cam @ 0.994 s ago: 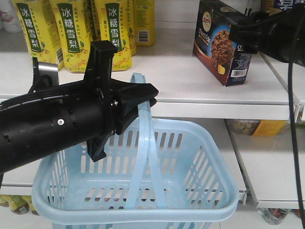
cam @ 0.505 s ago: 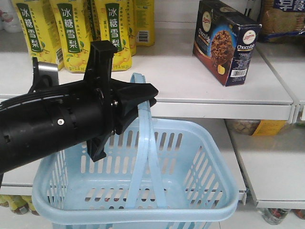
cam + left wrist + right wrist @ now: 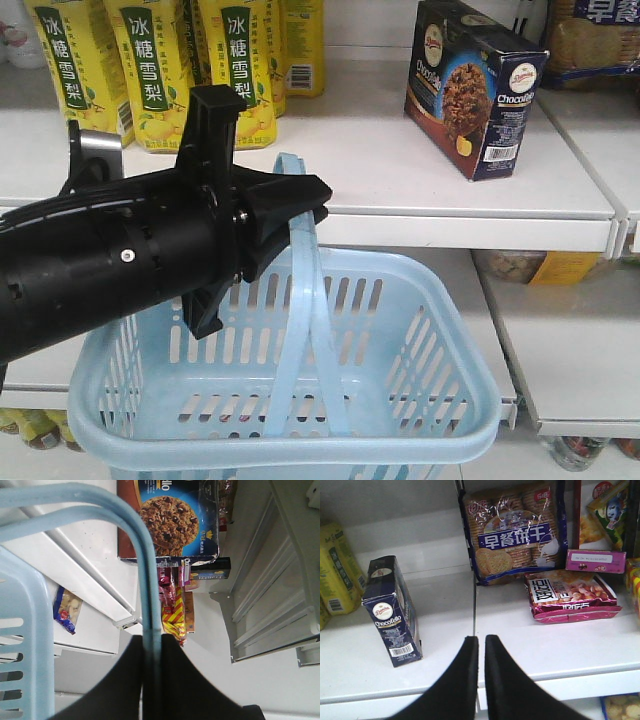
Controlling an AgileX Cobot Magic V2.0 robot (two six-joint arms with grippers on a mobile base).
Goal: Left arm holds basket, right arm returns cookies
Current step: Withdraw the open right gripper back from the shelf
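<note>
Cookies (image 3: 470, 88) upright on shelf (image 3: 400, 175); left claw (image 3: 290, 205) clamped on basket (image 3: 420, 400) handle (image 3: 300, 300), right claw (image 3: 480, 650) nearly closed, empty.

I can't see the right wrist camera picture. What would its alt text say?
A navy cookie box stands on a white shelf; the right gripper, empty and nearly closed, sits below it. Biscuit packets and a pink snack pack lie further right.
</note>
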